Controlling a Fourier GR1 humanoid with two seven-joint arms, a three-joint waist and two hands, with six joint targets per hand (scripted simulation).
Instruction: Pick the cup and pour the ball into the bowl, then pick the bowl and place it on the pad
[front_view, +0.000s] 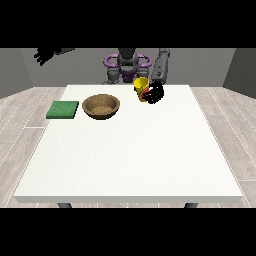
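A yellow cup (141, 85) stands near the table's far edge, right of centre. The hand at the view's right (154, 93) is wrapped around the cup's lower right side, its black fingers curled on it. Some red shows on the cup itself, beside the fingers. A brown wooden bowl (101, 106) sits left of the cup, apart from it. The green pad (63, 109) lies flat at the table's left edge. The hand at the view's left (44, 55) hangs raised far off to the left, above and beyond the table, fingers spread.
The white table (130, 160) stretches wide towards the camera. The robot's torso (127, 65) stands just behind the cup.
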